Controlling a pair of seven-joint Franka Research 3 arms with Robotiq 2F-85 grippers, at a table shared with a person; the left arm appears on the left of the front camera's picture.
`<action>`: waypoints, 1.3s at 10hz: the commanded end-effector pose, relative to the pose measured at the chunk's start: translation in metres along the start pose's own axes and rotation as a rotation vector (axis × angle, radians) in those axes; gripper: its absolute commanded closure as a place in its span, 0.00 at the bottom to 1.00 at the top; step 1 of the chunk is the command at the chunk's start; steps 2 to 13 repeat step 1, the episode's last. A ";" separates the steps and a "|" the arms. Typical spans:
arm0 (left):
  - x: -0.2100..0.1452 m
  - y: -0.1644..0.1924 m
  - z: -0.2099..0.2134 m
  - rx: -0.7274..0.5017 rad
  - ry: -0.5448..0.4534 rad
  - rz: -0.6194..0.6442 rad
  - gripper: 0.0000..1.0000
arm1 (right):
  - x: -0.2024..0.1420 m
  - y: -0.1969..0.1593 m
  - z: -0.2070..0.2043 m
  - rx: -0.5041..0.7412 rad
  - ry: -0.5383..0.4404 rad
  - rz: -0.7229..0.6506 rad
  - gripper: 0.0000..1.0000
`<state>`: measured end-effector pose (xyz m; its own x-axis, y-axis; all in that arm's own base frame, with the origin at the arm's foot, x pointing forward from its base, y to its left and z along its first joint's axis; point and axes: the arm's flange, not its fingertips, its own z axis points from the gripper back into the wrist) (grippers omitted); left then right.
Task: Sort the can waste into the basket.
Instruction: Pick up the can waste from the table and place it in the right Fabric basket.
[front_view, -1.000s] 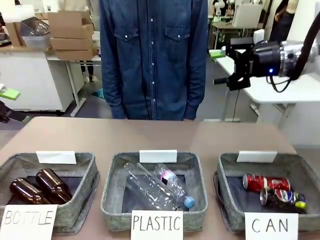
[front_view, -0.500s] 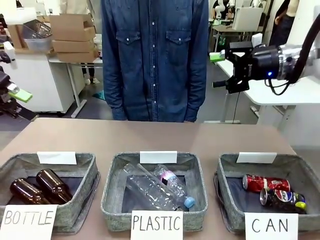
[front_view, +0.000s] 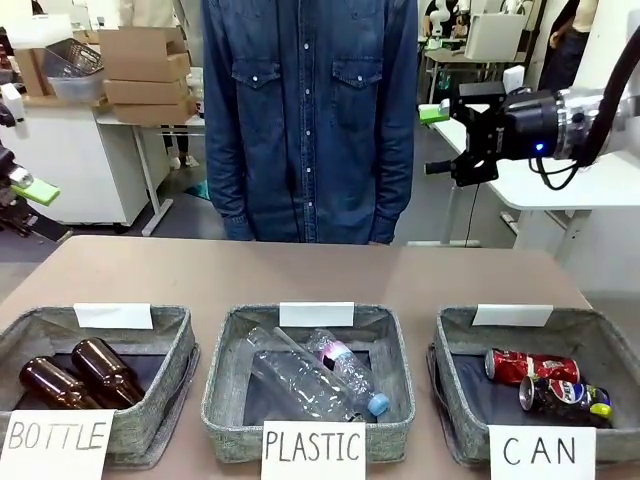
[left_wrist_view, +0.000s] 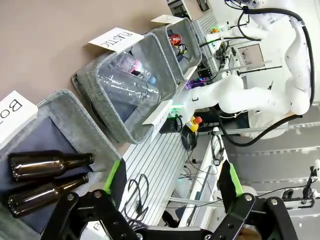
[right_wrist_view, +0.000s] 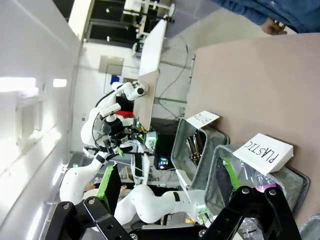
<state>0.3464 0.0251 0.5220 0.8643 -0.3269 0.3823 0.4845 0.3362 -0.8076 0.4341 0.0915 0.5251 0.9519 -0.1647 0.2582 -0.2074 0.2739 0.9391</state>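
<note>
Nearest to me on the table (front_view: 300, 270) sit 3 grey baskets in a row, each with a hand-lettered card at its near rim. At my 5 o'clock is the CAN basket (front_view: 455, 350), and both cans lie on their sides on its dark base: the red can (front_view: 530, 365) toward the far side, the dark can (front_view: 565, 397) just beside it on the near side, the 2 close enough that I cannot tell if they touch. In the left wrist view the same basket (left_wrist_view: 192, 42) is the farthest of the row, with the red can (left_wrist_view: 175, 38) and dark can (left_wrist_view: 181, 48) inside.

At 6 o'clock the PLASTIC basket (front_view: 225, 370) holds clear plastic bottles (front_view: 310, 375). At 7 o'clock the BOTTLE basket (front_view: 175, 345) holds 2 brown glass bottles (front_view: 75, 375) lying side by side.

Beyond the baskets the tabletop is bare, and a person in a denim shirt (front_view: 310, 110) stands at the far edge at 12 o'clock.

My right gripper (front_view: 440, 140) hangs high at 2 o'clock, well apart from the baskets; in its own wrist view its fingers (right_wrist_view: 109, 182) stand spread wide with nothing between them. My left gripper (left_wrist_view: 172, 182) likewise has its green pads wide apart and empty, looking down over the BOTTLE basket.
</note>
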 end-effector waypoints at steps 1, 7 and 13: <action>-0.004 0.002 0.002 -0.008 0.013 -0.019 0.04 | -0.001 0.000 -0.001 0.001 0.010 0.014 0.00; -0.004 0.002 0.002 -0.008 0.013 -0.019 0.04 | -0.001 0.000 -0.001 0.001 0.010 0.014 0.00; -0.004 0.002 0.002 -0.008 0.013 -0.019 0.04 | -0.001 0.000 -0.001 0.001 0.010 0.014 0.00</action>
